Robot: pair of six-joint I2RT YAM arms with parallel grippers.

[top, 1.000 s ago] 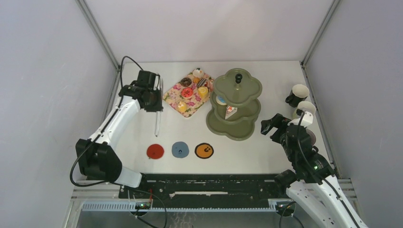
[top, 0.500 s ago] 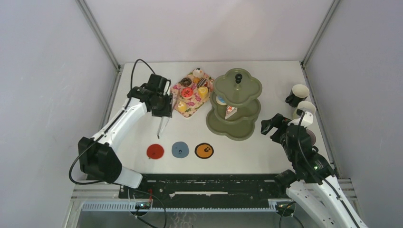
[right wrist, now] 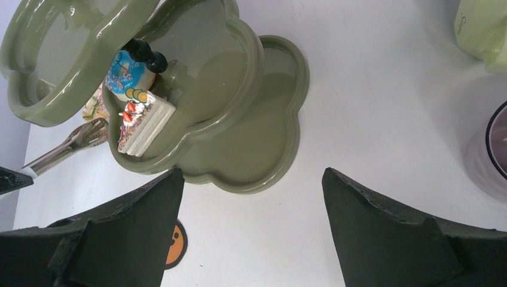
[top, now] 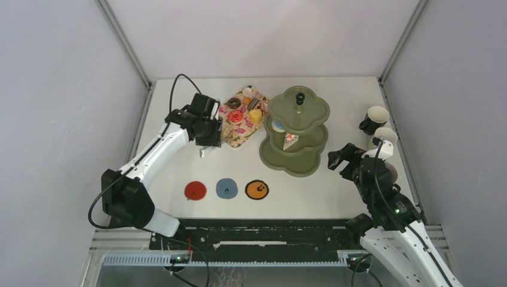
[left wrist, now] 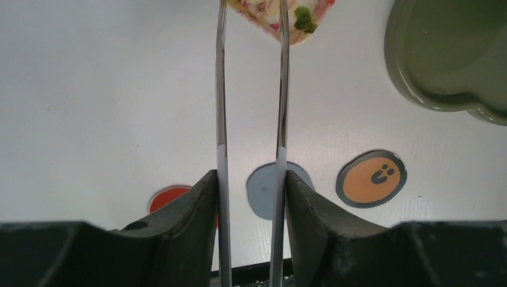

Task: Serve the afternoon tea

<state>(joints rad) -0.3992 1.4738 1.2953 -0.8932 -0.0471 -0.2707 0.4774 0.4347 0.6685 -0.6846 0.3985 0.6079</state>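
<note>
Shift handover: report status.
Left gripper part open on tongs, tips at tray corner. Right gripper open, empty. Donut and cake slice on stand. Nothing blocking.

A white counter (top: pixel 335 197) carries a pink floral tray (top: pixel 241 136), set at an angle toward the far side. Nearer the front edge, three round coasters lie in a row, each apart from its neighbour: a red coaster (top: pixel 195 191) on the left, a blue coaster (top: pixel 226 188) in the middle and an orange coaster (top: pixel 257 190) with a dark rim and small black marks on the right. Metal tongs (left wrist: pixel 221 119) hang above the counter, their two thin arms parallel and apart, reaching over the tray's near corner; the tips run out of the left wrist view. Pale grey walls (top: pixel 66 89) close in the sides and back. A black rail (top: pixel 257 233) runs along the near edge.
</note>
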